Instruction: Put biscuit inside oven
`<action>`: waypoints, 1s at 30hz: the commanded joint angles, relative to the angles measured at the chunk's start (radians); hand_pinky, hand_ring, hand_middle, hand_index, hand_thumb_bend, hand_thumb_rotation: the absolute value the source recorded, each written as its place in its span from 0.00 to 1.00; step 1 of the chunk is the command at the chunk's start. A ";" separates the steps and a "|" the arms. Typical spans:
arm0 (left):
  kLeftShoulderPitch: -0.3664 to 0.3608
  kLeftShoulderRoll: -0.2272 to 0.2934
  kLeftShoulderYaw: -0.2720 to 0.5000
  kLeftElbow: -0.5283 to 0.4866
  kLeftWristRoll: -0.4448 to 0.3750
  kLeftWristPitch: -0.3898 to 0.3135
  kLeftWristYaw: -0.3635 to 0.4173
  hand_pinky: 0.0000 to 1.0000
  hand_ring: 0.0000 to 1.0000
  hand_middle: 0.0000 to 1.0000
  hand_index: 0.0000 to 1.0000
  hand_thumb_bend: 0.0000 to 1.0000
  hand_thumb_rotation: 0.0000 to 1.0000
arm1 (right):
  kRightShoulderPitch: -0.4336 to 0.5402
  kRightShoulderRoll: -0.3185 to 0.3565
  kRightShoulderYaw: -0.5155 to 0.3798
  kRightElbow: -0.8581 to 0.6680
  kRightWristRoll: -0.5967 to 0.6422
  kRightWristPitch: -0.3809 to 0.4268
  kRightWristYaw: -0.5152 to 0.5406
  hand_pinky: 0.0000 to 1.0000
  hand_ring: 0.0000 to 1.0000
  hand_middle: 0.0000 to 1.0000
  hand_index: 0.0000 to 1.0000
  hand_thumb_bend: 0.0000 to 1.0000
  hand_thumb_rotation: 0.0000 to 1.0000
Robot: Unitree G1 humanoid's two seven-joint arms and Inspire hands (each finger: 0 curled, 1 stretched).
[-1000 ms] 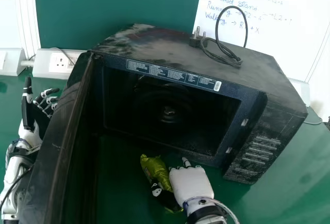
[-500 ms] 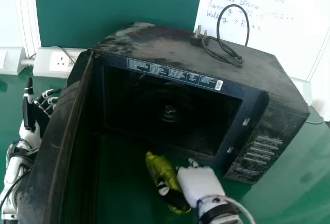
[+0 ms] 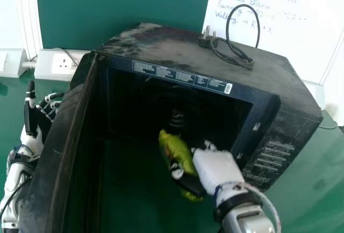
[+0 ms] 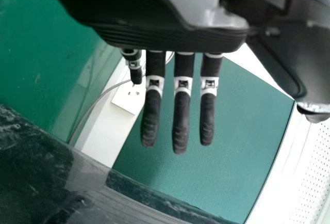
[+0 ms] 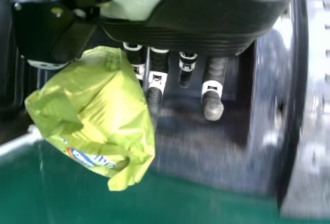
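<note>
Presently, you have the biscuit packet (image 3: 174, 148) at the threshold of the oven (image 3: 161, 45), its upper tip overlapping the lower edge of the opening in the head view. How far that tip reaches past the sill, you cannot tell from these angles.

Note your right hand (image 3: 215, 167), which lies beside the packet on the control-panel side. Seen from the right wrist, the packet is pinched between the thumb and the nearest fingers, while the remaining fingers (image 5: 212, 100) stand apart from the wrapper, pointing towards the oven front.

Observe your left hand (image 3: 33, 139) outside the open door (image 3: 59, 152), on the robot's left; its fingers (image 4: 181, 123) are straight, spaced slightly apart, and hold nothing.

Of the task, you may count two parts as done: the door stands wide and the packet is in the grasp. Still left are the entry into the cavity (image 3: 129, 104), the set-down near the central hub (image 3: 176, 118), the release and the withdrawal. You are, by judgement, somewhat past halfway. Your next move calls for a forward advance with the packet clear of the sill; its soft wrapper could catch there or twist in the pinch.
</note>
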 commanded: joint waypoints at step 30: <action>-0.002 0.001 -0.004 0.026 0.002 -0.015 -0.010 0.24 0.31 0.40 0.49 0.52 0.07 | -0.388 -0.056 0.087 0.490 0.054 0.062 -0.301 0.09 0.17 0.47 0.48 0.53 0.00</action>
